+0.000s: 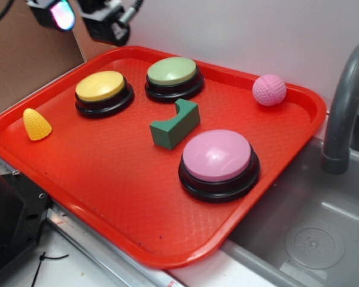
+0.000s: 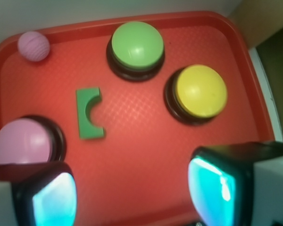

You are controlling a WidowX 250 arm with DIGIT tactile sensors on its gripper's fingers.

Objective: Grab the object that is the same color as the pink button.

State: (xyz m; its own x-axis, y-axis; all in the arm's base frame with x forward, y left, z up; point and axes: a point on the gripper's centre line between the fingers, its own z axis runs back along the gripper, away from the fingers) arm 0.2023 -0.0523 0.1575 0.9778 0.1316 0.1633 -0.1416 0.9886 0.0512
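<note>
Red tray (image 1: 107, 179) beside sink, pink button (image 1: 218, 156) at five o'clock, pink ball (image 1: 269, 90) at two o'clock, gripper (image 2: 132, 188) raised at eleven, fingers apart, empty.

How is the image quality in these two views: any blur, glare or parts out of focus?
Exterior view: sharp and evenly lit, soft highlights on the pink button and green button, pink ball texture clear; gripper cropped at the top edge. Wrist view: softer overall, the green block still clear in outline, the fingers out of focus and glowing cyan.
</note>
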